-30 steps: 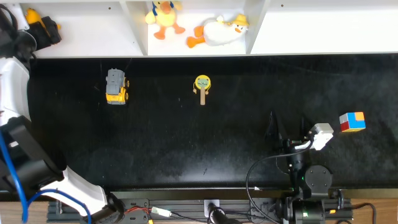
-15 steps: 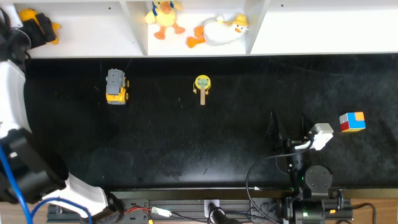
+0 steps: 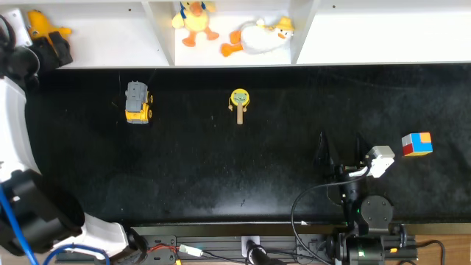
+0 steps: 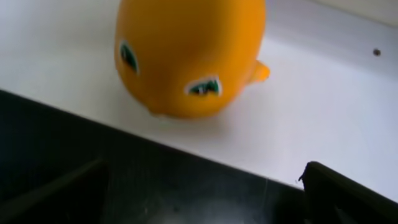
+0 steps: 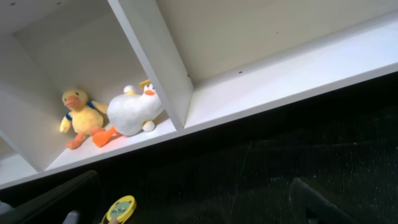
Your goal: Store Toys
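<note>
An orange round toy [image 3: 40, 24] [image 4: 186, 56] sits in the left compartment of the white shelf [image 3: 368, 37]. My left gripper [image 3: 54, 50] [image 4: 204, 173] hovers just in front of it at the shelf's edge, open, holding nothing. A grey and yellow toy truck [image 3: 137, 101], a yellow round toy on a stick [image 3: 240, 102] [image 5: 119, 209] and a coloured cube [image 3: 416, 144] lie on the black table. My right gripper [image 3: 339, 149] [image 5: 194, 182] stands open and empty near the table's front right, left of the cube.
A yellow duck plush [image 3: 194, 18] [image 5: 76, 116] and a white duck plush [image 3: 261, 35] [image 5: 132, 112] fill the middle shelf compartment. The right compartment [image 5: 298, 68] holds nothing. White dividers [image 5: 155, 56] separate the compartments.
My left gripper has drawn back a little from the orange toy toward the table. The right arm has not moved.
</note>
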